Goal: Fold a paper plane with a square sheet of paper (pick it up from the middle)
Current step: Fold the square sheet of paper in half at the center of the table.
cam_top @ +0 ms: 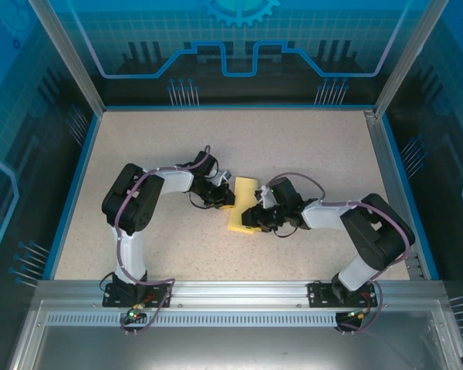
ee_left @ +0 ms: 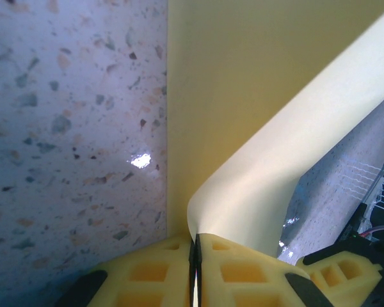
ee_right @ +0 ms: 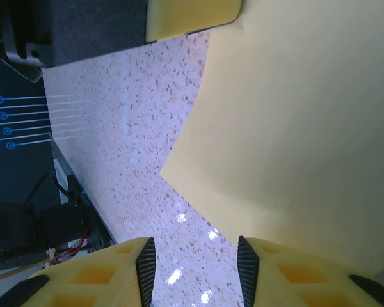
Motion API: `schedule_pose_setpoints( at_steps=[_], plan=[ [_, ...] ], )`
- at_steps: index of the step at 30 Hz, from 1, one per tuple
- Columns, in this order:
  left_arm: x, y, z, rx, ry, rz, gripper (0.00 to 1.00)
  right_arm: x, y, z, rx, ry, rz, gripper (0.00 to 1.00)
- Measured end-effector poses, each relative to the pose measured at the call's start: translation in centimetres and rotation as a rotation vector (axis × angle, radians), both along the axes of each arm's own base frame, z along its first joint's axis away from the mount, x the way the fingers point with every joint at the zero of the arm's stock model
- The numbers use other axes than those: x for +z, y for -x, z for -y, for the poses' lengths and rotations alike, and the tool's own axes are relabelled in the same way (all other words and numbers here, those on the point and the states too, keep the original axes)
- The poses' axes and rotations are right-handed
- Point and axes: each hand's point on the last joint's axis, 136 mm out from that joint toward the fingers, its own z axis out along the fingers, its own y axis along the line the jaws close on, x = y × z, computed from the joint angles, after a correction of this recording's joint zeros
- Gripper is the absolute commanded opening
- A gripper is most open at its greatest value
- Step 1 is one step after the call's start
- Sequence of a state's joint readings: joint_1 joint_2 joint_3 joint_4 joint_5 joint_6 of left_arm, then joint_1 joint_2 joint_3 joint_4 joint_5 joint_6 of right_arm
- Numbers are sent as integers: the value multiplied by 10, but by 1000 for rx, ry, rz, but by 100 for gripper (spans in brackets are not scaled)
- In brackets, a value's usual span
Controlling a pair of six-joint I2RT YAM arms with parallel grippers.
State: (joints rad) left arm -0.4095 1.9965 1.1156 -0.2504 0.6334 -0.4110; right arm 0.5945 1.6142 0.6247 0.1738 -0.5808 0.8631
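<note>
table [cam_top: 309, 146] open beyond sheet [cam_top: 243, 202], walls [cam_top: 31, 154] around

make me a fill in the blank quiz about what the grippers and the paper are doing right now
1. The left gripper is ___ on an edge of the square sheet of paper.
2. The right gripper has its jaws ___.
3. The sheet's colour is ___.
4. In the top view the sheet lies ___ the two grippers.
Missing words: shut; open; yellow; between.
</note>
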Motion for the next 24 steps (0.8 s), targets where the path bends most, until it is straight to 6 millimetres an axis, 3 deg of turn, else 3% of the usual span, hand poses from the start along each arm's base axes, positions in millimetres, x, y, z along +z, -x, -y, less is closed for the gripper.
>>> schedule_pose_setpoints(
  at_steps=[5, 16, 19, 24],
  plan=[
    [0, 0, 0, 0, 0, 0, 13, -17, 8, 5, 0, 33, -40, 41],
    [0, 0, 0, -2, 0, 1, 13, -10, 4, 7, -12, 18, -22, 42],
    [0, 0, 0, -2, -1, 1, 14, 5, -17, 16, -66, -10, 10, 42],
    [-1, 0, 0, -2, -1, -1, 14, 42, -75, 23, -138, -69, 127, 42]
  ],
)
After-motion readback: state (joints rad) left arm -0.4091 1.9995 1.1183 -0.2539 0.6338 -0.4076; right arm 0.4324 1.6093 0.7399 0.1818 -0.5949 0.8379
